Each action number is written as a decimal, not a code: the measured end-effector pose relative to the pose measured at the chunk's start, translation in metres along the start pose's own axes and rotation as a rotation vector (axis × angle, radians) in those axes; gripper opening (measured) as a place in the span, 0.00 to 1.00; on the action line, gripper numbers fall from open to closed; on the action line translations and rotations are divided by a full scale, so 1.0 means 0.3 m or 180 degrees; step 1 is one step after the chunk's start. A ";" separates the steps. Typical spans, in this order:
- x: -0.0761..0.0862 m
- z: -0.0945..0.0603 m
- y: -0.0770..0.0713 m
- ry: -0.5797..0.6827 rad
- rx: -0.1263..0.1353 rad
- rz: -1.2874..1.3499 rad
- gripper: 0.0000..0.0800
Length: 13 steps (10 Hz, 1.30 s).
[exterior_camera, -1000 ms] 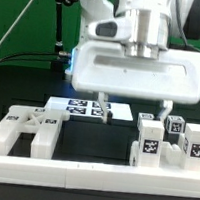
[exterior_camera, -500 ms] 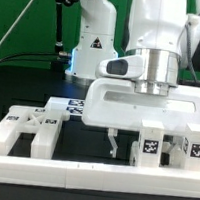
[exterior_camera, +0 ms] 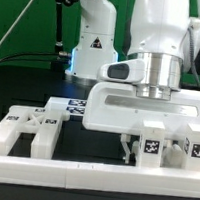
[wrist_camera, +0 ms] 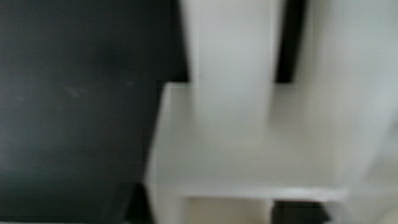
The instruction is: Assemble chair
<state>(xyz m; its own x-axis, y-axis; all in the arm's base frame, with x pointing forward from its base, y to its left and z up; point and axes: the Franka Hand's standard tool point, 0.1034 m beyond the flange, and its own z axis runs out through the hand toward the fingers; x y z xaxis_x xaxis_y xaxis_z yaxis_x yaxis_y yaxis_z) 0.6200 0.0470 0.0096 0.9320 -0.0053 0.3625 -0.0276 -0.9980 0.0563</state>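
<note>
**A:** Chair (exterior_camera: 193,149) status?

**B:** It is in loose parts, lined up on the counter (exterior_camera: 18,94) behind the rim wall (exterior_camera: 80,172). A flat barred part (exterior_camera: 24,132) is seen at the exterior view's left. Upright tagged blocks are grouped at the exterior view's right.

**A:** Claw (exterior_camera: 138,145)?

**B:** It is set low over the right-hand group, behind the nearest chair leg (exterior_camera: 150,144). One finger (exterior_camera: 130,145) is seen just beside the leg's side, toward the exterior view's left. The other finger is hidden behind the leg. The gap looks narrow, but whether the part behind the leg is clamped cannot be told. The wrist view is blurred at close range, so nothing is settled by it.

**A:** Which relation matters for the next move?

**B:** The leg is placed in front of the claw and stands upright. Its long axis is in line with the claw's approach, but the part behind it is straddled. If the grip is confirmed, a straight lift is judged to be called for. A neighbouring block is close by on the far side and could be knocked by any sideways drift.
</note>
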 end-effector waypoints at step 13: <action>0.001 -0.001 0.027 0.0003 -0.0031 0.0014 0.05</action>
<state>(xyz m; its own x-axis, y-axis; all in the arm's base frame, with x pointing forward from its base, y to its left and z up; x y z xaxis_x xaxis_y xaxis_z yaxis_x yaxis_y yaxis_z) 0.6199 0.0391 0.0104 0.9316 -0.0096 0.3634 -0.0352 -0.9973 0.0639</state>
